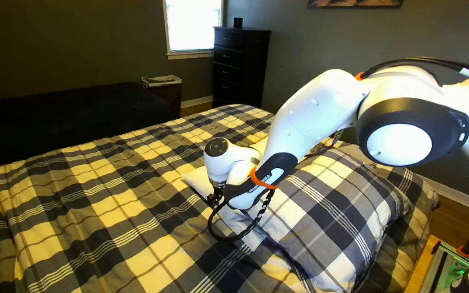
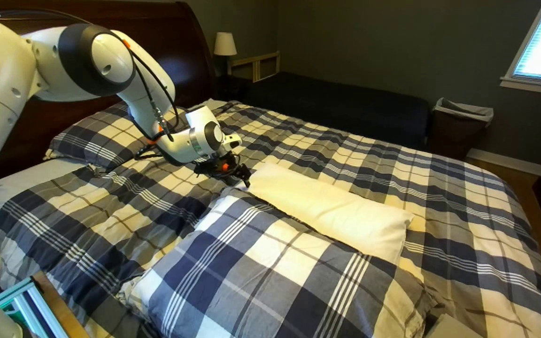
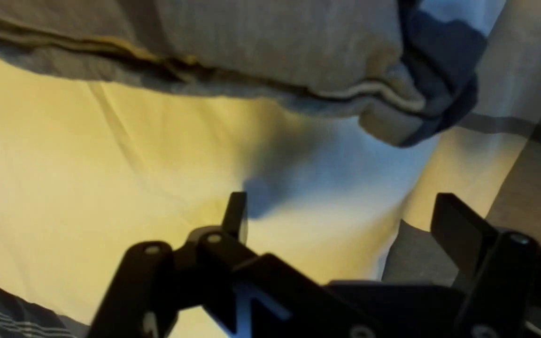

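My gripper stands open in the wrist view, with nothing held between its black fingers. Beneath it lies a plain white pillow, whose corner edge runs below the gap. A plaid pillow with an open-seamed edge crosses the top of that view, overlapping the white one. In an exterior view the gripper is at the headboard end of the white pillow, close to a corner of the plaid pillow. Whether the fingertips touch cloth I cannot tell. In an exterior view the arm partly hides the gripper.
A plaid comforter covers the bed. Another plaid pillow rests by the dark wooden headboard. Farther off are a dark second bed, a lamp, a hamper and a tall dresser.
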